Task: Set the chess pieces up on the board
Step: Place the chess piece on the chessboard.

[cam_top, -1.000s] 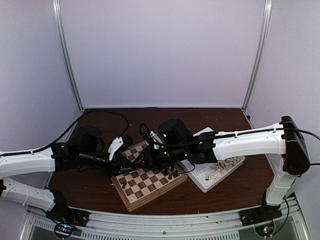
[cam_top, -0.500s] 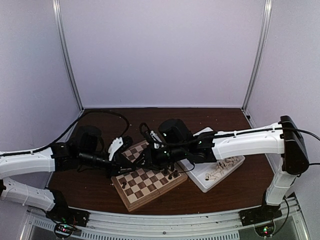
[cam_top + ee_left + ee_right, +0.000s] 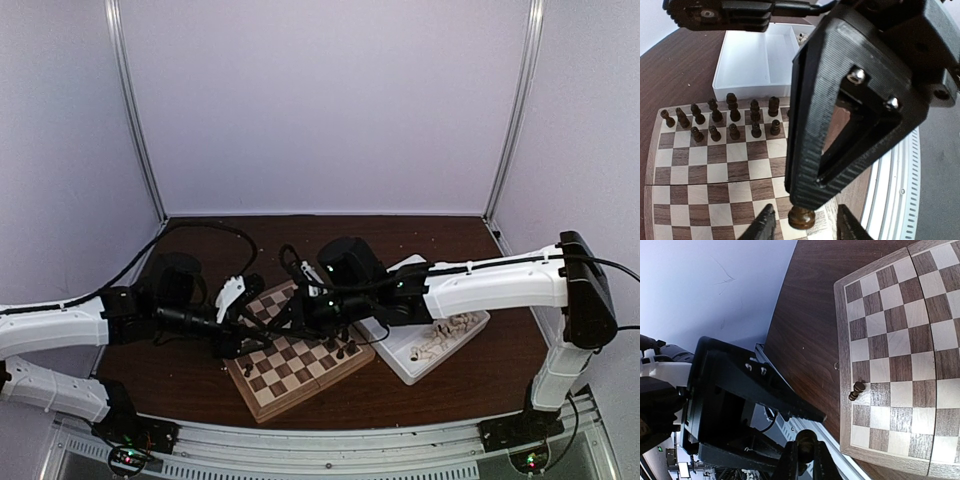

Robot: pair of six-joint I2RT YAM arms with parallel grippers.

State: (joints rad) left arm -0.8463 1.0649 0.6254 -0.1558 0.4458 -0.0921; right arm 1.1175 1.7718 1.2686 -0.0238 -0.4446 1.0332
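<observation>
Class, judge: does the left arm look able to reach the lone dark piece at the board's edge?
Probably yes: nothing stands around the lone dark piece, and the open left gripper is close by.

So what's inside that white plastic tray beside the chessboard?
Pale cream chess pieces lie heaped in one section of the white tray; the right arm hides much of the other.

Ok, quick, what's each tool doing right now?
Left tool: open, fingers apart, holding nothing.
Right tool: closed on a small dark brown turned wooden chess piece.
</observation>
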